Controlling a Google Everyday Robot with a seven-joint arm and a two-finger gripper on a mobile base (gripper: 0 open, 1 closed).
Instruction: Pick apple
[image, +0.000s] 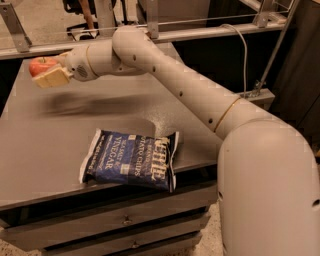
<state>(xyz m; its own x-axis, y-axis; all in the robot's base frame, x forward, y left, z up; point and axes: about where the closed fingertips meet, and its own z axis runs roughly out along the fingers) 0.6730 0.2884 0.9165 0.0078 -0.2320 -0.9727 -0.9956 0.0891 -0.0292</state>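
A robot arm (190, 95) reaches across a grey desk (40, 150) toward its far left corner, where the gripper (46, 71) holds the apple (39, 65). The red fruit sits at the tip of the arm. One tan finger (52, 78) presses against its near side, while the opposite finger is hidden behind it. From this angle the fingers appear to be pinching the apple rather than resting beside it.

The apple looks clear of the desk. It hangs above the surface near the back edge, and a soft dark shadow (85, 104) lies on the top below and to the right of the gripper. That suggests the grasp is made and the lift is at least under way, so the main part of the task appears done. What seems to be left is little: carrying the fruit up and away while keeping the grip firm. With so little of the far finger showing, how securely the apple sits cannot be told.

A blue bag of crisps (130, 160) lies flat near the front edge of the desk, well apart from the gripper and untouched. Drawers (125, 220) run below the desk top, and a cable (240, 45) hangs from the rail behind.
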